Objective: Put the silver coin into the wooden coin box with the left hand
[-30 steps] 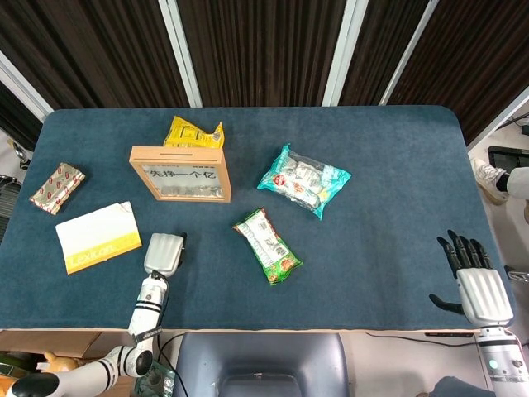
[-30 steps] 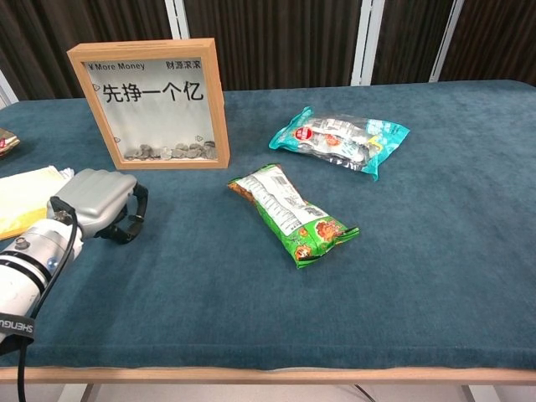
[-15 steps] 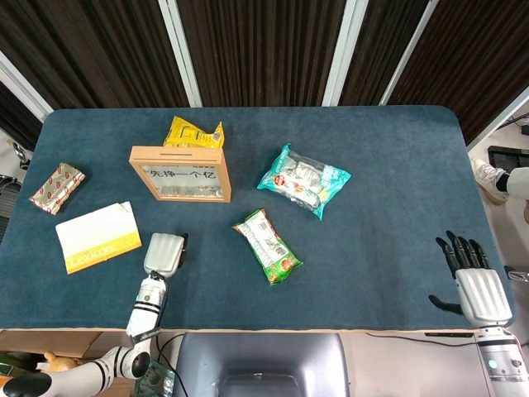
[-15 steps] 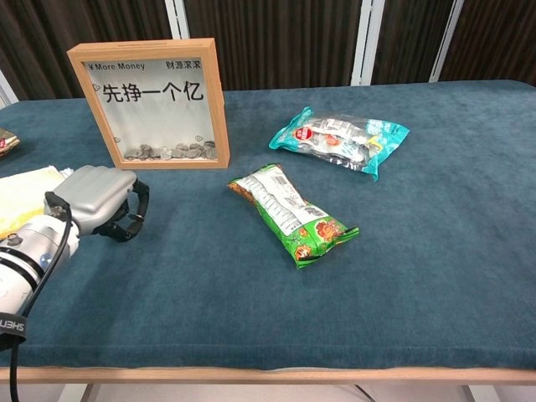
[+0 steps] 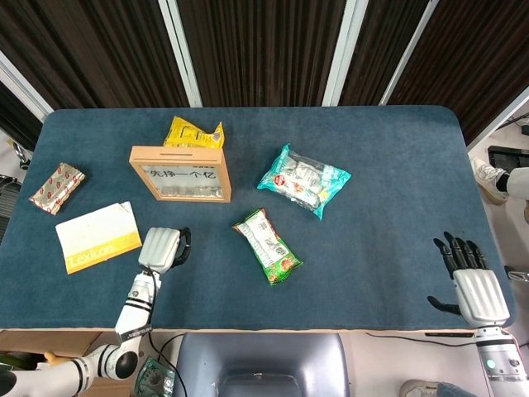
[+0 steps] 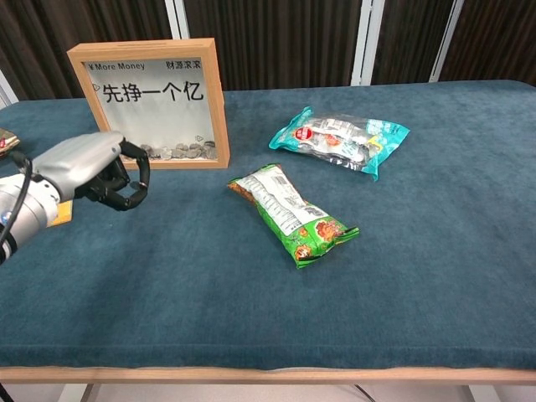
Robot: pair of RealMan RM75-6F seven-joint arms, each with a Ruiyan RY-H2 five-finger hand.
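Coin drop not yet made; left hand lifted near the box.

Left hand [image 6: 92,172] hangs above the table [image 5: 380,165], fingers [image 6: 130,180] curled in; whether they pinch the silver coin I cannot tell, since no coin shows in either view. Wooden coin box [image 6: 151,100] stands upright just beyond the hand, a layer of coins along its bottom behind the clear front. Judging from this, the carry to the box's top and the release are left. Right hand [image 5: 473,277] hangs above the table's near edge, fingers spread, holding nothing.
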